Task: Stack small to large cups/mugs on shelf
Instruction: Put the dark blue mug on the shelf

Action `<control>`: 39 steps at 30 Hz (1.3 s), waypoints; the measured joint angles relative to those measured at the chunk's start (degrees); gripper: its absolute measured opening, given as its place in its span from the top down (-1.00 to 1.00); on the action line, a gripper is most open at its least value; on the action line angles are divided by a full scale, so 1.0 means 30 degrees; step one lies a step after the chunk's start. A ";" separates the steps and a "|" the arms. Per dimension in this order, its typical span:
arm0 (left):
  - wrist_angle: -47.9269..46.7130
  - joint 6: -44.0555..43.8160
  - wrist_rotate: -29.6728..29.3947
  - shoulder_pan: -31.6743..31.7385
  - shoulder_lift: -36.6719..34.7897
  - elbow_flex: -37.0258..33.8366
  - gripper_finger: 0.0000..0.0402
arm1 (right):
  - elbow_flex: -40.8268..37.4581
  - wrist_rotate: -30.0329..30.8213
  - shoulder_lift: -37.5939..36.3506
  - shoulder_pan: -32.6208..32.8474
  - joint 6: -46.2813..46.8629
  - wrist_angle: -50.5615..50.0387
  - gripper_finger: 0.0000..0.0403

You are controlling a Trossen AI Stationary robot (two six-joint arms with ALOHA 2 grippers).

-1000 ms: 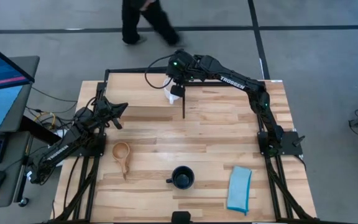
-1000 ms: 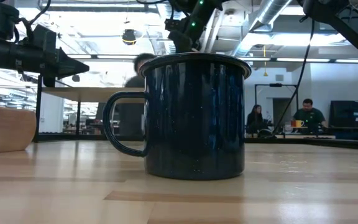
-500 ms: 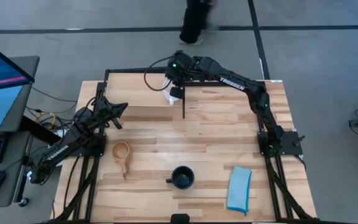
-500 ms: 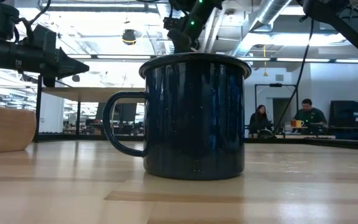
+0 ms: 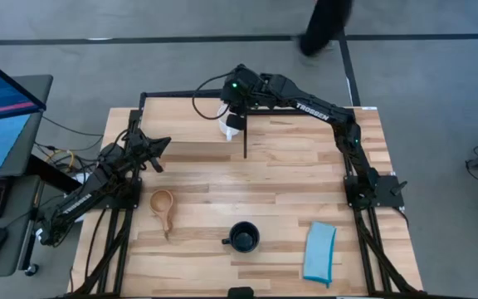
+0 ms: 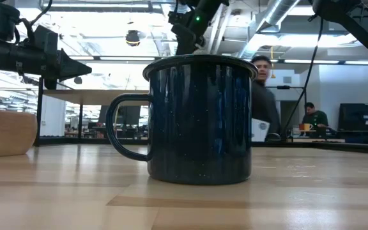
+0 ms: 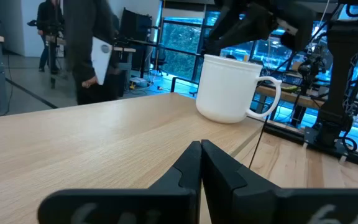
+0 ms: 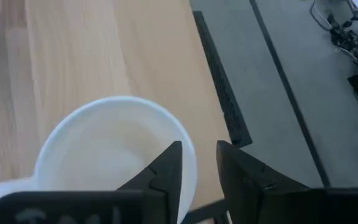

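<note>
A white mug (image 5: 226, 127) stands upright on its base on the shelf (image 5: 181, 120) at the table's far side, its handle (image 7: 270, 93) to one side. My right gripper (image 8: 197, 155) hangs over it, open, slanting down. One finger (image 8: 166, 168) is inside the rim and the other (image 8: 241, 174) outside, with a gap showing between them. A dark mug (image 5: 243, 237) stands near the front edge. Left of it lies a wooden cup (image 5: 163, 203) with a long handle. My left gripper (image 7: 201, 162) waits shut at the shelf's left end.
A light blue folded cloth (image 5: 319, 251) lies at the near right. The shelf's black frame (image 5: 245, 141) runs down beside the white mug. A person (image 6: 264, 102) walks behind the table's far edge. Bare planks lie between the shelf and the dark mug.
A person has walked past beyond the table's far edge, from left to right. The cups have stayed where they were.
</note>
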 joint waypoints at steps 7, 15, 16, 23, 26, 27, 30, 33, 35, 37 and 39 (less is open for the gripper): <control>0.0000 0.0001 0.0011 0.0000 0.0000 -0.0001 1.00 | 0.0000 0.0566 -0.1056 0.0247 0.0202 -0.0262 0.33; 0.0015 -0.0012 0.0248 0.0015 0.0007 -0.0001 1.00 | -0.0001 -0.0437 -0.3389 0.1072 0.1635 -0.3432 0.39; 0.0015 -0.0013 0.0260 0.0015 0.0007 0.0001 1.00 | -0.0007 -0.0958 -0.3722 0.1205 0.1742 -0.3857 0.39; 0.0017 0.0101 0.0299 0.0007 0.0015 0.0006 1.00 | -0.0857 -0.3065 -0.6101 0.2285 0.2907 -0.4556 0.39; 0.0022 0.0103 0.0313 0.0007 0.0015 -0.0001 1.00 | -0.2546 -0.3075 -0.7264 0.2771 0.3069 -0.3947 0.40; 0.0022 0.0103 0.0313 0.0007 0.0015 -0.0001 1.00 | -0.3411 -0.3077 -0.7723 0.2892 0.3167 -0.3403 0.40; 0.0022 0.0109 0.0321 0.0007 0.0015 -0.0001 1.00 | -0.7015 -0.3091 -0.9509 0.3148 0.3473 -0.1136 0.40; 0.0022 0.0125 0.0321 0.0007 0.0015 0.0006 1.00 | -1.1532 -0.3091 -1.1714 0.3134 0.4339 0.2208 0.40; 0.0022 0.0132 0.0328 0.0007 0.0007 0.0006 1.00 | -1.4534 -0.3092 -1.3229 0.3082 0.5075 0.4708 0.40; 0.0022 0.0140 0.0328 0.0007 0.0012 0.0002 1.00 | -1.7293 -0.3088 -1.4690 0.3075 0.5808 0.6855 0.40; 0.0022 0.0140 0.0328 0.0007 0.0013 0.0001 1.00 | -1.9824 -0.3090 -1.6088 0.3082 0.6533 0.8889 0.40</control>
